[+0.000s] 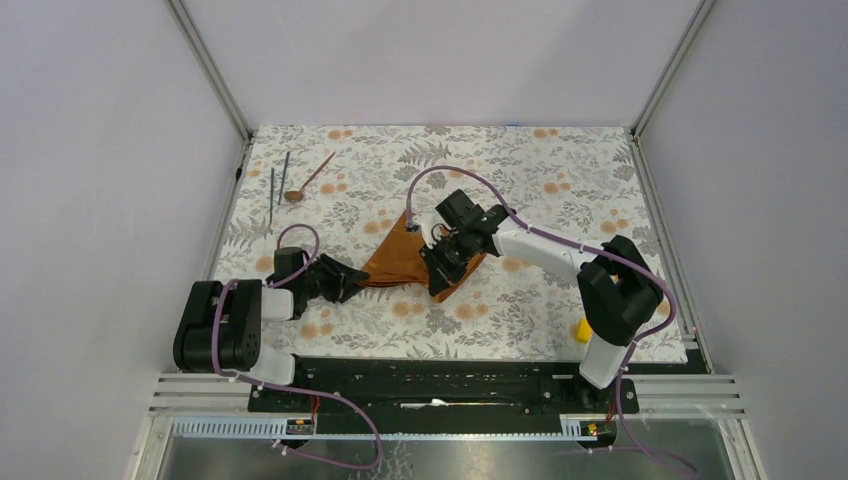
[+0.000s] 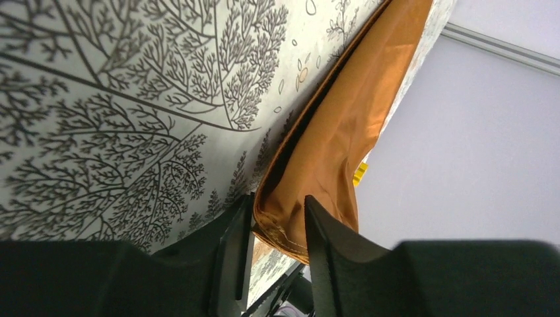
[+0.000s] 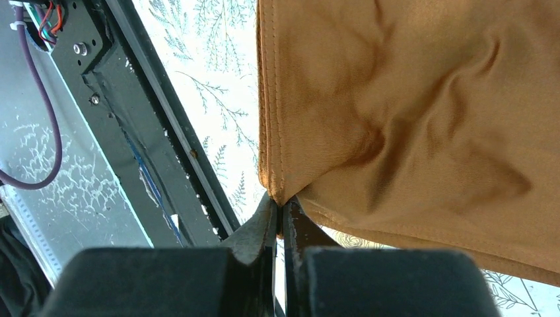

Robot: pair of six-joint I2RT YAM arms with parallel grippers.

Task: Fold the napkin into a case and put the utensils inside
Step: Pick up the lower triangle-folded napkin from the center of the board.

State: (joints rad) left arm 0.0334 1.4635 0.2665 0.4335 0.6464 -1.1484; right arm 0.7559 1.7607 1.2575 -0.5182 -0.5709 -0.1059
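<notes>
The rust-orange napkin [image 1: 400, 262] lies partly lifted and bunched in the middle of the table, held by the right arm only. My left gripper [image 1: 352, 283] is at its left corner. In the left wrist view that hemmed corner [image 2: 284, 228] sits between the fingers of the left gripper [image 2: 277, 208], which stand apart, open around it. My right gripper [image 1: 438, 278] is at the napkin's near right corner; the right wrist view shows the gripper [image 3: 282, 208] shut on the cloth [image 3: 409, 119]. The copper spoon [image 1: 310, 176] and two dark rods [image 1: 272, 188] lie at the far left.
A floral tablecloth [image 1: 560, 180] covers the table. A small yellow block [image 1: 580, 330] sits near the right arm's base and shows behind the napkin [image 2: 360, 173]. The black base rail [image 3: 152, 152] runs along the near edge. Grey walls close in the left, far and right sides.
</notes>
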